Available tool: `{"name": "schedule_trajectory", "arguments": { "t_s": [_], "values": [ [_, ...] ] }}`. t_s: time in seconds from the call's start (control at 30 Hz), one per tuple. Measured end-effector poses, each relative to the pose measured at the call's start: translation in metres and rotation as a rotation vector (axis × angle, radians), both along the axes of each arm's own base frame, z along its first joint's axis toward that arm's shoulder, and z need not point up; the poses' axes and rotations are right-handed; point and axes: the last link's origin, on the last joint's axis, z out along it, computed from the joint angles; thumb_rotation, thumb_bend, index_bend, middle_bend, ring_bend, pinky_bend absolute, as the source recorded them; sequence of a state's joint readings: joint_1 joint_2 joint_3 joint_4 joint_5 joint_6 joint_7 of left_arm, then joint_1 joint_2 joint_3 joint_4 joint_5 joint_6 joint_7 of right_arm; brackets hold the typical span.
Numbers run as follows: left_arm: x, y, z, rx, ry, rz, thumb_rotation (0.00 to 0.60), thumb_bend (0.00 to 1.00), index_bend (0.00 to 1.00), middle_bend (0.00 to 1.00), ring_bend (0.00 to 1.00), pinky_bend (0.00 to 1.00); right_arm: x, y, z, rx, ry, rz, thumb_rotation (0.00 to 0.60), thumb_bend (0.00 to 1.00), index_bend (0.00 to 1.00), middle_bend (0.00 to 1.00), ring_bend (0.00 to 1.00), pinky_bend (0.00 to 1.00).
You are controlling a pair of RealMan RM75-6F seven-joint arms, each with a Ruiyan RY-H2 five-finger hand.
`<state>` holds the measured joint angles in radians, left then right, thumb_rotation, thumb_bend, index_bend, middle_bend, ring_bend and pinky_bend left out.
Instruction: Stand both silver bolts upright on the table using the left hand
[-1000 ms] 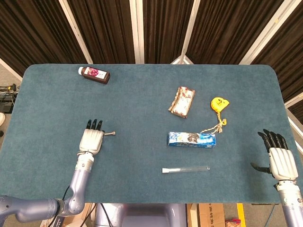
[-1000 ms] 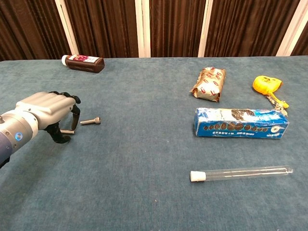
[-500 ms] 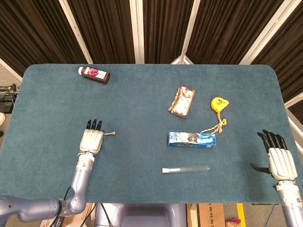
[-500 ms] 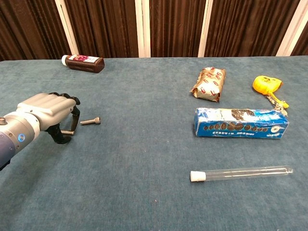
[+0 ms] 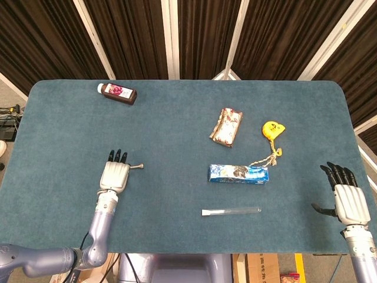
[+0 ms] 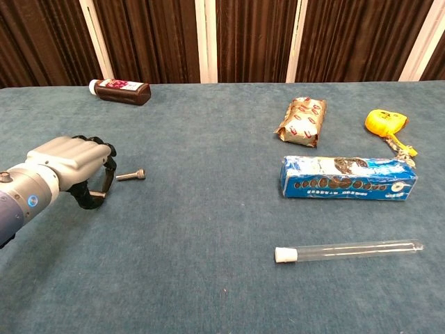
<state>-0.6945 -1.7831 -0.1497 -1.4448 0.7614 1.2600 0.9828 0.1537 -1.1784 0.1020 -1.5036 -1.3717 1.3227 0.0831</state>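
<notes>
One silver bolt [image 6: 131,175] lies on its side on the blue table [image 6: 208,209], just right of my left hand [image 6: 69,163]; in the head view this bolt [image 5: 137,167] pokes out beside the left hand [image 5: 114,175]. A second silver bolt [image 6: 98,194] lies level beneath the curled fingers, pinched between thumb and fingers and mostly hidden by them. My right hand [image 5: 347,198] hovers at the table's right front corner, fingers spread, holding nothing.
A brown bottle [image 6: 119,88] lies at the far left. On the right half are a foil packet [image 6: 302,122], a yellow tape measure [image 6: 386,122], a blue box [image 6: 348,177] and a glass test tube [image 6: 348,248].
My left hand has sunk slightly, and the bolt is still under its fingers. The loose bolt and the right hand stayed put.
</notes>
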Motion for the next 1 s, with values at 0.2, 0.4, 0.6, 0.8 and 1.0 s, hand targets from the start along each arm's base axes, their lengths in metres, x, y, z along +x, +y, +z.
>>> {"name": "schedule_trajectory", "arguments": {
  "t_s": [0.2,0.4,0.6,0.8,1.0],
  "values": [
    [0.002,0.001,0.005,0.011,-0.023,-0.004,0.6,0.52,0.57,0.11,0.0,0.0,0.001,0.0,0.0,0.002,0.0,0.002,0.6,0.11,0.15,0.09,0.05,0.0],
    [0.0,0.0,0.017,0.019,-0.067,-0.007,0.6,0.52,0.58,0.11,0.0,0.0,0.001,0.001,-0.001,0.003,0.002,0.002,0.6,0.11,0.15,0.09,0.05,0.0],
    [-0.009,-0.003,0.028,0.016,-0.174,0.022,0.6,0.52,0.58,0.11,0.0,0.0,0.001,0.001,-0.002,0.008,0.005,0.004,0.6,0.11,0.15,0.09,0.05,0.0],
    [-0.024,-0.006,0.043,0.015,-0.345,0.07,0.6,0.52,0.58,0.12,0.0,0.0,0.002,0.001,-0.004,0.014,0.009,0.003,0.6,0.11,0.15,0.09,0.05,0.0],
    [-0.04,-0.008,0.056,0.022,-0.506,0.097,0.6,0.52,0.58,0.11,0.0,0.0,0.002,0.0,-0.006,0.023,0.014,0.002,0.6,0.11,0.15,0.09,0.05,0.0]
  ]
}}
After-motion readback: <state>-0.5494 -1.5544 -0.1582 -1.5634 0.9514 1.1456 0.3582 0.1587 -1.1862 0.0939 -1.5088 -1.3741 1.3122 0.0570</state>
